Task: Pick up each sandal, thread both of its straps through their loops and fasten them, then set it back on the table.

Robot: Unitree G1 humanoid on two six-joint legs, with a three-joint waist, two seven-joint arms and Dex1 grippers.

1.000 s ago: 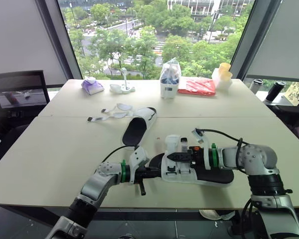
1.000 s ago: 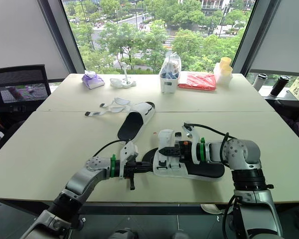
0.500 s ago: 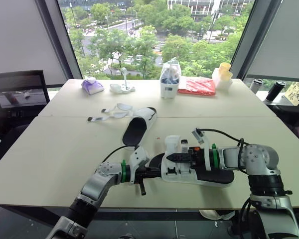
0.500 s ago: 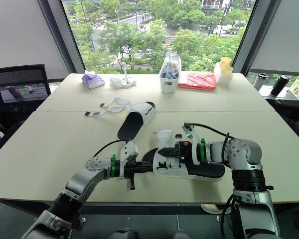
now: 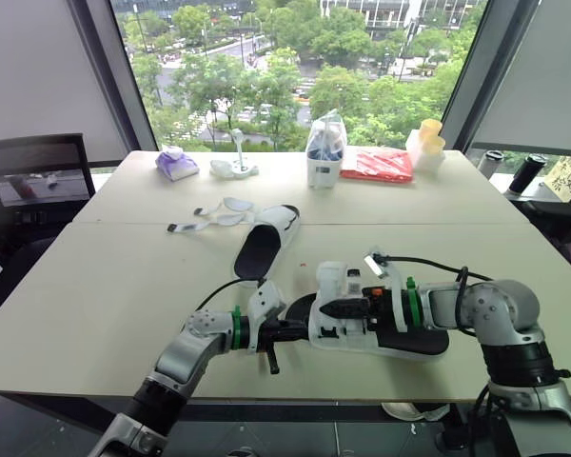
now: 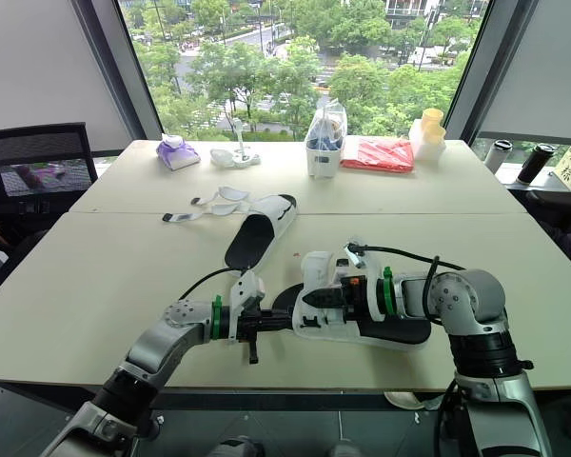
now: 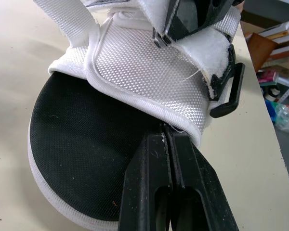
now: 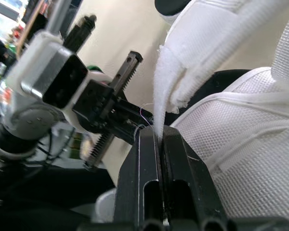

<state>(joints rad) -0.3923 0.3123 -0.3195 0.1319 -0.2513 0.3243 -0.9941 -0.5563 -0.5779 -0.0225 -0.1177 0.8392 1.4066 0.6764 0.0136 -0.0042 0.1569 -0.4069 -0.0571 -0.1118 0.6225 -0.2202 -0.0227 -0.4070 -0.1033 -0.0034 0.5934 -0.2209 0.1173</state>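
Note:
The near sandal (image 5: 376,326), white mesh upper over a black footbed, lies at the table's front. My left gripper (image 5: 300,330) is shut on the edge of its mesh upper (image 7: 149,72) at the toe end. My right gripper (image 5: 329,307) reaches in from the right over the sandal and is shut on a white strap (image 8: 183,62), pinching its edge. A black loop (image 7: 229,94) hangs at the upper's side. The second sandal (image 5: 265,243) lies farther back with its loose straps (image 5: 217,213) spread to the left.
Along the far side stand a purple pouch (image 5: 176,164), a small white object (image 5: 234,168), a clear bag of items (image 5: 324,150), a red packet (image 5: 376,164) and yellow cups (image 5: 426,143). A black chair (image 5: 33,181) stands at the left.
My right arm has drawn slightly right, shifting the held strap and the sandal's upper a little. The left gripper keeps its grip in place.

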